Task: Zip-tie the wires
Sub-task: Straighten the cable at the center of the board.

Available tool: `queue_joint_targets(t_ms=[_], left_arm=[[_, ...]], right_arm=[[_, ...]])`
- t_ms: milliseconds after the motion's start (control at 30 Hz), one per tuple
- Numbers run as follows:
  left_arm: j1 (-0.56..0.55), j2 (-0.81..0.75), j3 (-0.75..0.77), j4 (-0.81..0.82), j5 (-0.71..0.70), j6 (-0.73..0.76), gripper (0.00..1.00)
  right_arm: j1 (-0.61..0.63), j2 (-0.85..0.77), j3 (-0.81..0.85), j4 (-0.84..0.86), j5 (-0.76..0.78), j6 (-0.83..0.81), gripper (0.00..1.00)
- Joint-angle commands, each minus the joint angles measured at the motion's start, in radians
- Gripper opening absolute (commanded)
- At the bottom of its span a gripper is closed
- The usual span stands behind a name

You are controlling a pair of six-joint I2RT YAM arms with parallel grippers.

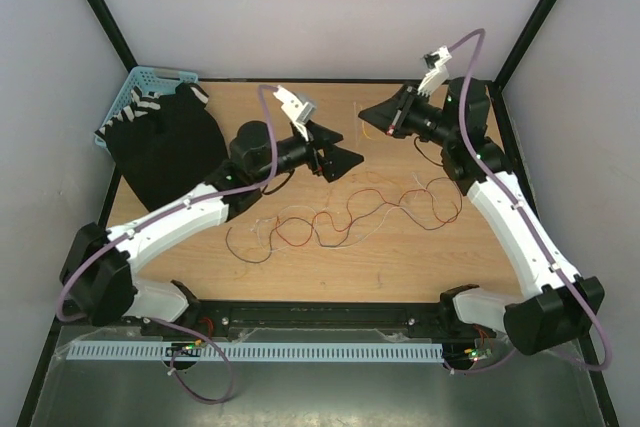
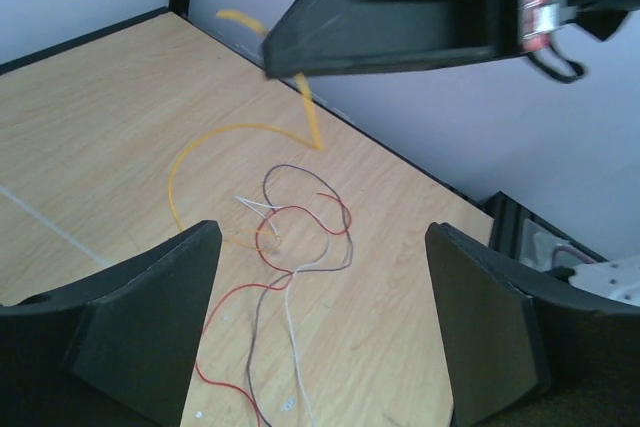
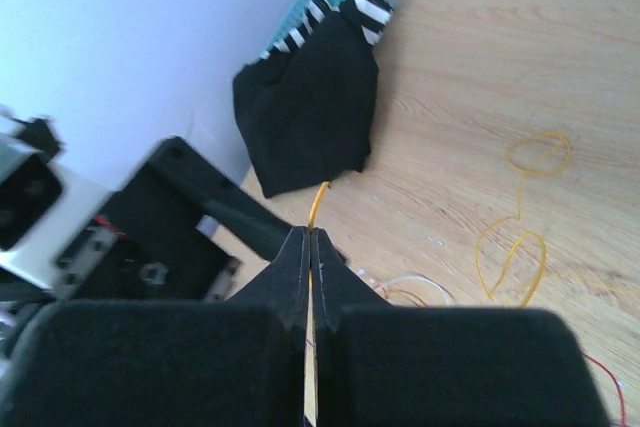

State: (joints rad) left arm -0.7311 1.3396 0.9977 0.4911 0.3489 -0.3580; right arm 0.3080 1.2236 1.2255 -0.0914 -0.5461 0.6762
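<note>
One yellow wire (image 2: 312, 119) — pinched in the right hand (image 3: 310, 237).

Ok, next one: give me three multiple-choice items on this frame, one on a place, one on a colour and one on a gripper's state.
1. Where is the blue basket?
A. far-left corner of the table
B. far-right corner
C. near edge, centre

2. What colour is the strand the right gripper pinches?
A. white
B. yellow
C. red

3. The left gripper is:
A. shut on the wires
B. shut, empty
C. open, holding nothing

Answers:
1 A: it sits by the far-left post, partly under the black cloth.
2 B: the yellow strand comes out of its closed fingertips.
3 C: its fingers stand wide apart, with the tangle lying loose on the table.
</note>
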Motion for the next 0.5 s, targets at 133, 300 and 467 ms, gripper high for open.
queue_joint_targets(t_ms=[133, 300, 467], left_arm=[[-0.056, 0.070, 0.058, 0.183, -0.081, 0.056, 0.77], [-0.069, 0.081, 0.053, 0.271, -0.085, 0.037, 0.72], [-0.090, 0.097, 0.062, 0.319, -0.085, 0.033, 0.66]], right_arm=[[0.005, -0.087, -0.052, 0.126, -0.001, 0.127, 0.02], [0.005, -0.110, -0.077, 0.128, 0.000, 0.137, 0.02], [0.005, -0.123, -0.094, 0.141, -0.009, 0.158, 0.02]])
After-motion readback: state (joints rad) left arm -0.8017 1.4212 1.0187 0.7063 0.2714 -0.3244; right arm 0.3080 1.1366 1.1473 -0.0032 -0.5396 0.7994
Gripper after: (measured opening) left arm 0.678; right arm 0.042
